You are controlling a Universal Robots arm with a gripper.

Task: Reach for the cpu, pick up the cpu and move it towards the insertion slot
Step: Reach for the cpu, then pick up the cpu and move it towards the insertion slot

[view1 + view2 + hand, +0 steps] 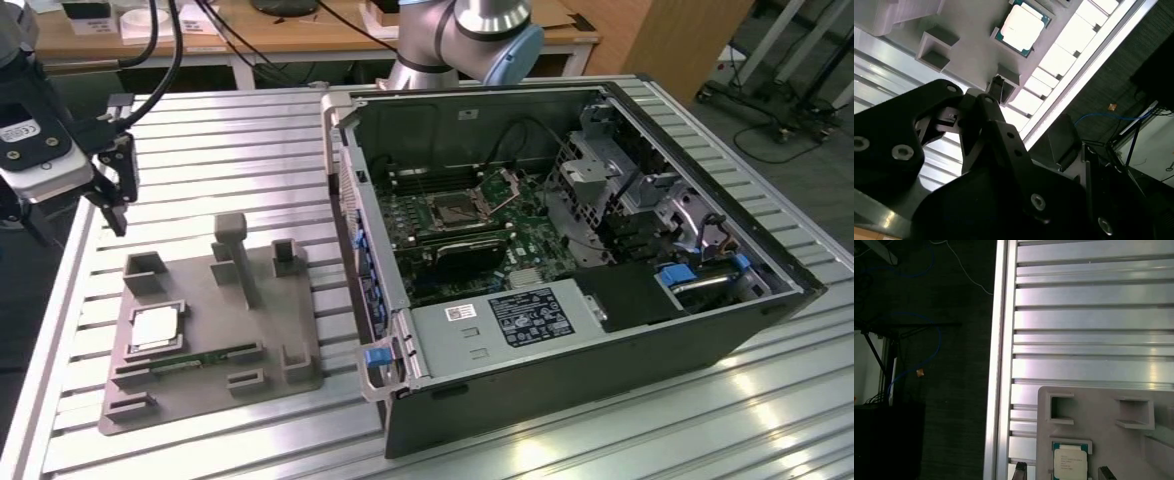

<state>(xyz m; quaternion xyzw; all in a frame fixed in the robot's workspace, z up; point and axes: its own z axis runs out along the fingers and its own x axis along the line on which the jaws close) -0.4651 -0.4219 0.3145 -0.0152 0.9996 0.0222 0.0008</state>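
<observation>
The cpu is lying flat, pale silver top facing up with a darker rim showing. It's sitting in a recess of the grey tray, near the counter edge on the exterior view's left. The insertion slot is sitting well apart inside the open computer case, hinged plate tilting up, dark centre showing.

Pale silver cpu (green rim), grey tray
</observation>
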